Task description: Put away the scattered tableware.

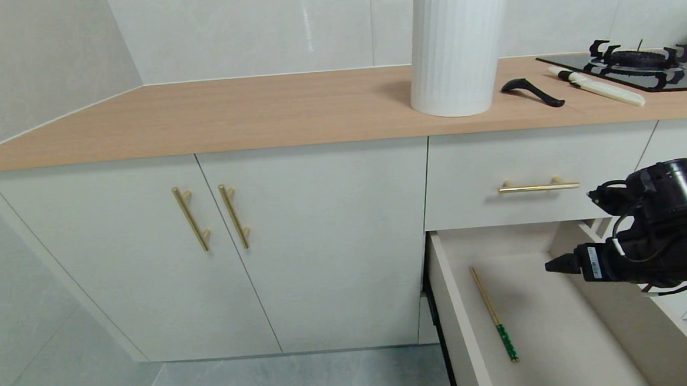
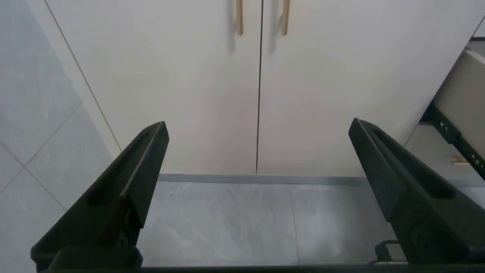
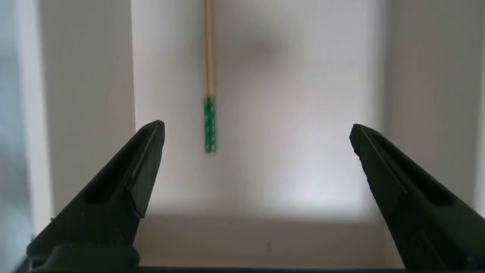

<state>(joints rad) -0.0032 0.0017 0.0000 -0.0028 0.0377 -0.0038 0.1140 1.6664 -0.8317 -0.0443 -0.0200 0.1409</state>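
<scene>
Head view places the chopsticks (image 1: 494, 314) flat on the floor of the open drawer (image 1: 452, 311), near its left wall. A knife (image 1: 597, 88) and a black utensil (image 1: 532, 91) lie on the bench (image 1: 257, 109) just beside a tall white container (image 1: 459, 46). Those two look like the pieces left to stow.

The likely trouble is in the climb. The right gripper (image 3: 256, 133) hangs over the drawer's opening, below the closed drawer above, so a straight lift could clip that front or its handle (image 1: 538, 187). Reaching for the utensil could also nudge the container, which stands close by. The knife lies flat and thin, so fingers may skid off it.

The right gripper points down into the drawer, fingers spread wide and empty. The left gripper (image 2: 258, 129) sits low, facing the cupboard doors (image 2: 341, 83) and the floor, fingers equally wide apart, holding nothing.
</scene>
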